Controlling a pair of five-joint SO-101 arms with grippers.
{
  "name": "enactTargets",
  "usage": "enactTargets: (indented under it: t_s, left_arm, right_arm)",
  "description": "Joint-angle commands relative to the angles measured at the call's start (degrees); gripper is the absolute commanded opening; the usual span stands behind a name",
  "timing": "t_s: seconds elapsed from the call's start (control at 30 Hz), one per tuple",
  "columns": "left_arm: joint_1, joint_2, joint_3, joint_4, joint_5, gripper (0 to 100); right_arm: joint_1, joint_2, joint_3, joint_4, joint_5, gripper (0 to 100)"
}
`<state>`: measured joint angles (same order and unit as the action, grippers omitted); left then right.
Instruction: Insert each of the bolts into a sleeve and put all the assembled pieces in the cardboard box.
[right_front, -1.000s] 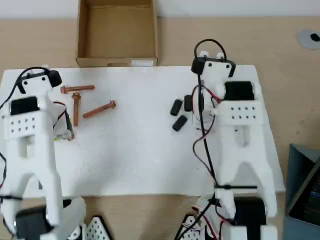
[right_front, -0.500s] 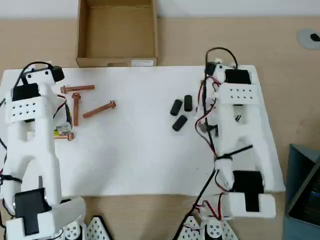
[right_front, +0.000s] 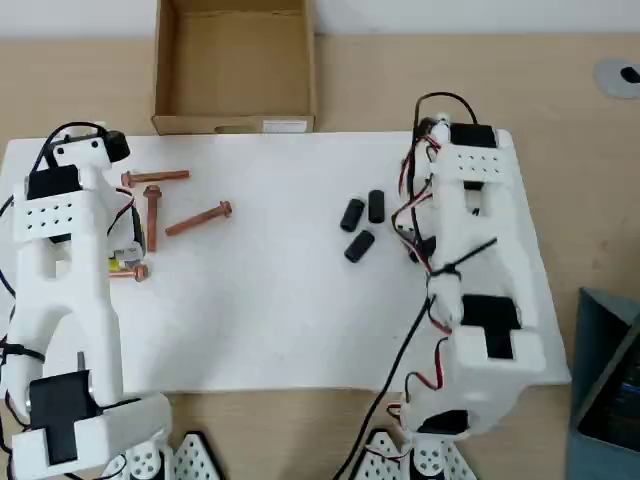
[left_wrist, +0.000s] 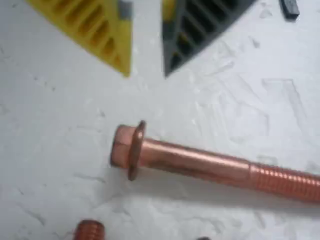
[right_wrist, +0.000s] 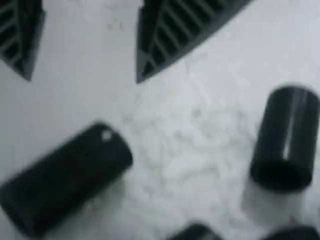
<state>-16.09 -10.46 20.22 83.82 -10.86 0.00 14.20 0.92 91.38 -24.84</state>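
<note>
Covering wooden table (right_front: 80, 90) — white mat (right_front: 270, 300) beside cardboard box (right_front: 235, 70).

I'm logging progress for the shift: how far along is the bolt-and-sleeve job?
Nothing looks done: the cardboard box is empty, and the copper bolts lie loose, apart from the black sleeves. In hand: nothing is gripped. The left hand is open over one bolt, and the right hand is open over the sleeves. Left: every insertion, then boxing all the assembled pieces.

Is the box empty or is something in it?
Empty. The box shows just its bare brown bottom; bolts and sleeves lie outside it.
</note>
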Motion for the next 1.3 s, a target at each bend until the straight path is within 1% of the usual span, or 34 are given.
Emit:
enactTargets:
  t_s: [0.0, 0.17, 0.4, 0.6, 0.83, 0.9, 1.0, 1.07, 1.27]
  left_arm:
    - [0.0, -0.22, -2.55, -0.53, -0.44, 5]
    - [0.0, -0.22, -2.55, -0.44, -1.93, 5]
    - [-0.26, -0.4, -2.55, -0.35, -2.02, 5]
    - [0.0, -0.4, -2.64, -0.53, -2.02, 5]
    - [0.0, -0.31, -2.64, -0.62, -2.02, 5]
    - [0.0, -0.31, -2.64, -0.62, -2.02, 5]
    - [0.0, -0.31, -2.64, -0.62, -2.02, 5]
    - [0.0, -0.31, -2.64, -0.62, -2.02, 5]
    - [0.0, -0.4, -2.64, -0.62, -2.02, 5]
  right_arm:
    - [0.92, 2.33, -4.18, -1.67, -0.62, 16.0]
    - [1.1, 6.64, -6.46, -3.34, -0.62, 16.0]
    - [4.09, 10.77, -7.96, -6.07, -0.18, 16.0]
    - [4.26, 13.76, -7.87, -6.42, -0.18, 16.0]
    - [4.0, 13.85, -7.52, -5.98, -0.18, 15.8]
    - [3.91, 13.85, -7.52, -5.98, -0.18, 12.9]
    - [3.56, 13.93, -7.52, -5.98, -0.18, 4.4]
    - [3.03, 14.02, -7.43, -5.89, -0.09, 1.0]
    - [1.71, 13.58, -7.52, -2.29, -0.18, 1.0]
